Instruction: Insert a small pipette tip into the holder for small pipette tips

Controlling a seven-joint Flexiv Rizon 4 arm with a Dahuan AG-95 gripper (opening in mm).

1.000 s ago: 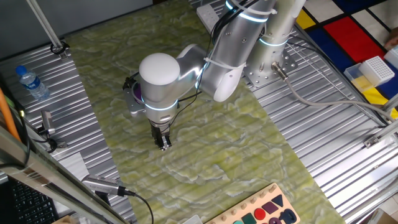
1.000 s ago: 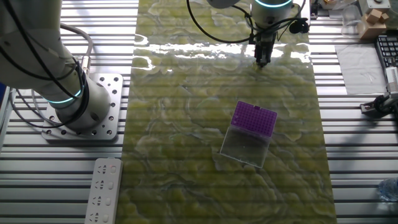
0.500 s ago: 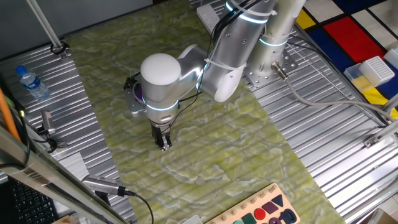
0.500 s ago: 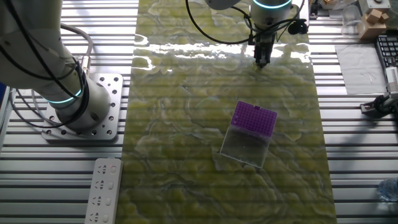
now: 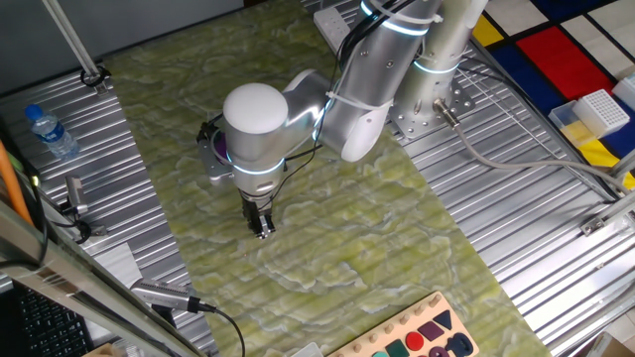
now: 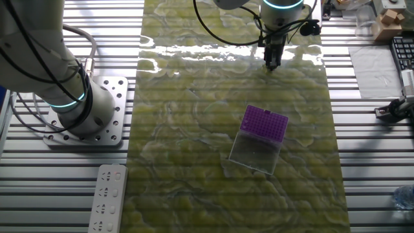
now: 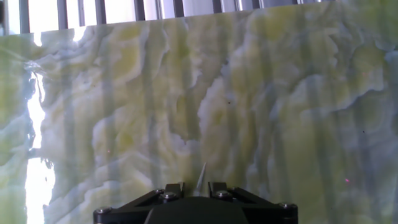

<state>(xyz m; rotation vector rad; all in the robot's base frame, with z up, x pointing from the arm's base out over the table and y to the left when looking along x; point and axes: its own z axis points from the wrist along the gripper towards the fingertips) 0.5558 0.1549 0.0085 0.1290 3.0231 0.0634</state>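
In the hand view a pale, thin small pipette tip (image 7: 201, 175) sticks out from between my gripper's (image 7: 196, 186) two dark fingers, its point hanging over the green marbled mat. The gripper (image 6: 272, 63) is shut on it and hovers just above the mat, well away from the holder for small pipette tips (image 6: 264, 122). That holder is a purple block on a pale translucent base, lying near the mat's middle. In one fixed view the gripper (image 5: 263, 230) points down, and the arm hides most of the holder (image 5: 218, 147).
A water bottle (image 5: 50, 131) stands on the ribbed metal at the left. A clear box with a white grid top (image 5: 602, 109) sits at the far right. A shape-sorting board (image 5: 417, 342) lies at the mat's near end. A white power strip (image 6: 107, 197) lies beside the arm's base (image 6: 84, 116).
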